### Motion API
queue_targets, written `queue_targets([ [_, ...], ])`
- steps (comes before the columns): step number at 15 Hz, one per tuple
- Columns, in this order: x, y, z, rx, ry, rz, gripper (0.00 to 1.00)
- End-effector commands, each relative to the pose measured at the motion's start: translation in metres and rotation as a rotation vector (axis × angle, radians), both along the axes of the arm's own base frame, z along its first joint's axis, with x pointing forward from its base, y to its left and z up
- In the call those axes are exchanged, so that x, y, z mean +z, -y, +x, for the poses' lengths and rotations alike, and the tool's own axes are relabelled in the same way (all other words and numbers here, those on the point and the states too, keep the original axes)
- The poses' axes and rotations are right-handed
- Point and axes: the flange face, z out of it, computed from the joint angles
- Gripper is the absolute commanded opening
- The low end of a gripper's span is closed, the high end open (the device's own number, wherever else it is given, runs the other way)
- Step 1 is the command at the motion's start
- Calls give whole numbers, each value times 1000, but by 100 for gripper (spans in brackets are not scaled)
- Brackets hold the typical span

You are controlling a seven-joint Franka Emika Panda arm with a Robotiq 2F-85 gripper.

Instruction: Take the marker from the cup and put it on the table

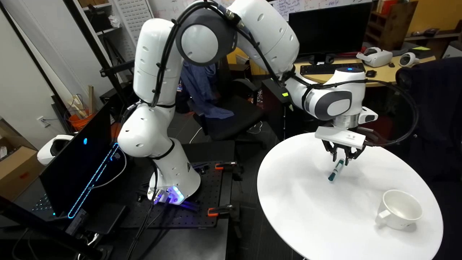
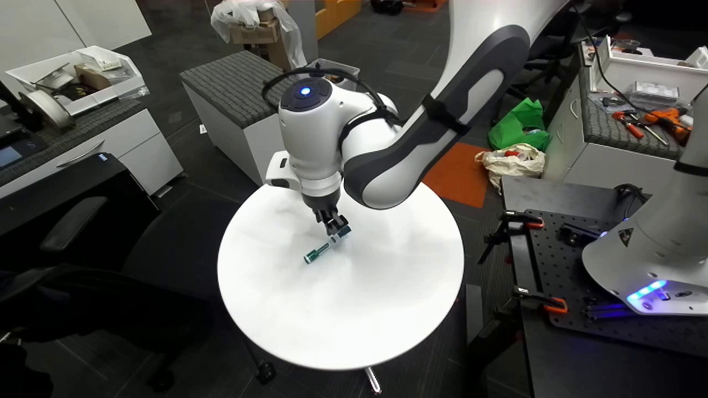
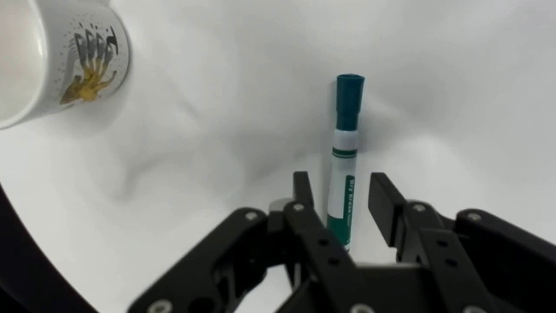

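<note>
In an exterior view the arm (image 1: 265,34) rises from its base (image 1: 177,169) at the left, set on a black perforated plate (image 1: 204,218), bends over at a high elbow (image 1: 200,43), then slopes down toward the right, so that the wrist (image 1: 341,94) stands above the far part of the round white table (image 1: 303,202). Black cables (image 1: 166,54) are strapped along the links and loop out to the right of the wrist. The wrist is turned downward, the gripper (image 1: 340,161) hanging beneath it with its tips close over the table. In an exterior view the forearm (image 2: 453,105) slants down from the far right to that same downturned wrist. The wrist view shows the two fingers (image 3: 302,191) parted, the gap between them wider than the marker (image 3: 343,174); white surface shows along both sides of the marker, and the gripper has hold of nothing. The marker lies on its side on the table, directly under the gripper, its teal cap (image 3: 349,100) reaching out beyond the fingertips. The cup (image 1: 400,207) stands upright toward the near right edge of the table, handle (image 1: 384,214) to the left, well apart from the marker.
</note>
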Motion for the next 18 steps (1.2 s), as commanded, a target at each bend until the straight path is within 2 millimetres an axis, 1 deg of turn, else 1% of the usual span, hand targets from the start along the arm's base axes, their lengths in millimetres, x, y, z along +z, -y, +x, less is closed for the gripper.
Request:
queue_targets([
  [1,4,1,-3,20,-2,-32,74],
  [4,10,5,-2,-10,0,-72,95],
  [5,12,7,-3,-15,-4,-85,100],
  [7,20,10,-6,-52,-13,-123,100],
  [9,31,12,-14,-91,-24,-167,100],
  [11,46,11,-21,-118,-29,-182,100],
  [14,67,10,-26,-138,-30,-162,100],
  [15,50,10,-12,-111,-28,-157,100],
  [16,57,10,-14,-113,-24,-158,100],
  [18,63,11,-17,-114,-20,-159,100],
])
